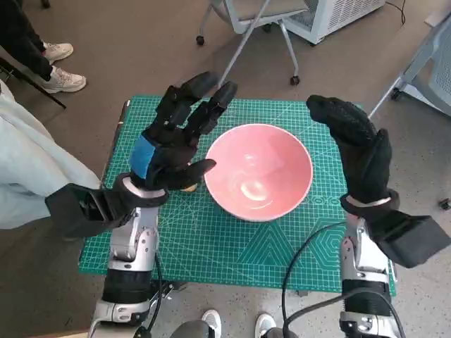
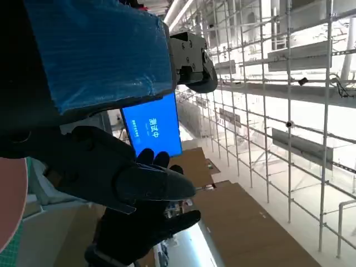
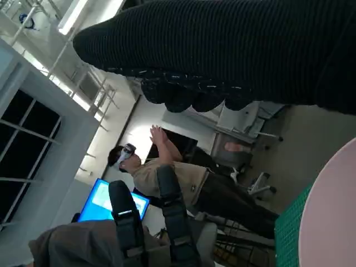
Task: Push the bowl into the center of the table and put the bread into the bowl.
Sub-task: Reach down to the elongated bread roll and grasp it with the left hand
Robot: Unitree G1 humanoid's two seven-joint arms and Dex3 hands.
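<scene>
I count one pink bowl (image 1: 258, 171) on my counter (image 1: 211, 246), one green cutting mat (image 1: 296, 239) under it, and one bit of bread (image 1: 189, 186) peeking beside my left robot hand (image 1: 173, 144). Two robot hands, counting the right robot hand (image 1: 359, 151).

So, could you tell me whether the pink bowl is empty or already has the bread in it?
Empty: the head view shows only the bowl's bare pink interior.

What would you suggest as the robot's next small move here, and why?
Probably lower the left hand onto the bread, which only peeks out beneath it, just beside the pink bowl. The bowl already sits about mid-mat on the green mat and is empty, and both hands are raised with fingers spread, holding nothing; the right hand hovers on the bowl's other side.
</scene>
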